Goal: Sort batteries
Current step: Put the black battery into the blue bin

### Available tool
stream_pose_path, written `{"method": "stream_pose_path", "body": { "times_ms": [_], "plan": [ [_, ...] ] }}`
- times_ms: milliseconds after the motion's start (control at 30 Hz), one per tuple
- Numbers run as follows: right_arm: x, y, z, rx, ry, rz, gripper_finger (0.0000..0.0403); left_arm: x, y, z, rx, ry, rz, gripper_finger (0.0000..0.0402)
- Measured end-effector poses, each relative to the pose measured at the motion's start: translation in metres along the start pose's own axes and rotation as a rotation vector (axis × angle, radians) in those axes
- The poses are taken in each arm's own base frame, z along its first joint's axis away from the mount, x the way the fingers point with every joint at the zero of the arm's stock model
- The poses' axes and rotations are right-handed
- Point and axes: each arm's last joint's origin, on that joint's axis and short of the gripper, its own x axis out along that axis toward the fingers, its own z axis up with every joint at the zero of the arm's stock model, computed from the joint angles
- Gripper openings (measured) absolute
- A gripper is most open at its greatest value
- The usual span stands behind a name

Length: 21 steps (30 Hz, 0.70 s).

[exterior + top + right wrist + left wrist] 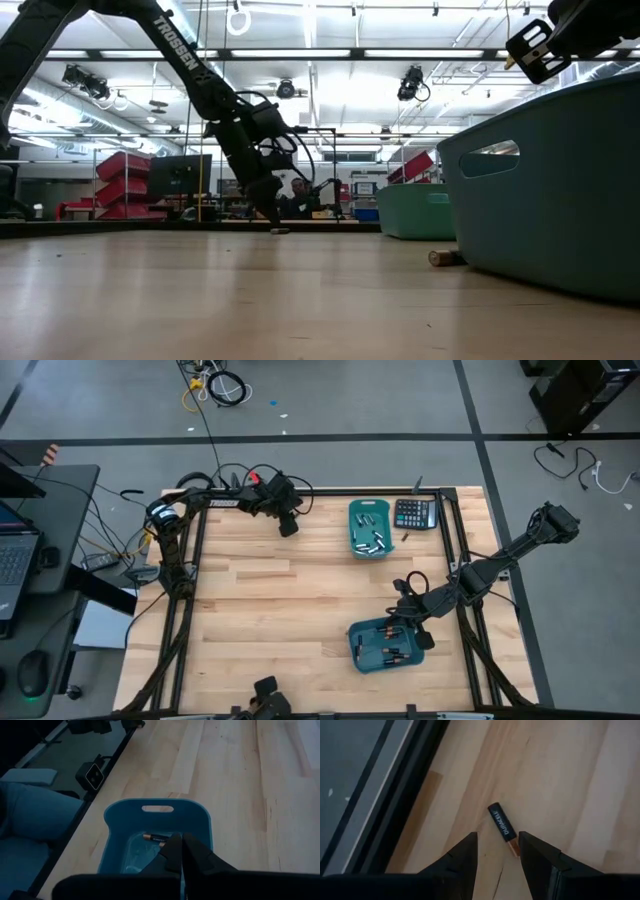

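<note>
A black battery with a copper end [501,826] lies flat on the wood near the table's far edge, a little left of its middle. My left gripper [497,849] is open and points down, one fingertip on each side of the battery's copper end; in the high view the left gripper [288,527] is over that spot. My right gripper [181,845] is shut and hovers above the near teal bin [117,827], where a dark battery [155,838] lies on the floor. The far teal bin [352,540] holds several silvery batteries [368,540]. Another battery [444,257] lies on the table beside the near bin.
A black calculator [415,513] lies by the far bin at the table's far right. Black frame rails [196,560] run along the table's edges, and one rail [395,795] passes close to my left gripper. Bare wood [270,600] fills the table's middle.
</note>
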Motion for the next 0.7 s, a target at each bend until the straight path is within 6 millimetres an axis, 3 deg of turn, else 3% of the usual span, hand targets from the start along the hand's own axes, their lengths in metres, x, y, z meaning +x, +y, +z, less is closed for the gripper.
{"method": "stream_pose_path", "body": {
  "times_ms": [300, 700],
  "plan": [
    [0.000, 0.000, 0.000, -0.011, 0.000, 0.000, 0.0002, 0.000, -0.003, -0.004, -0.086, 0.031, -0.016, 0.0145],
    [0.000, 0.000, 0.000, -0.011, 0.000, 0.000, 0.0000, 0.013, -0.021, -0.025, -0.087, -0.083, 0.001, 0.0145]
  ]
}}
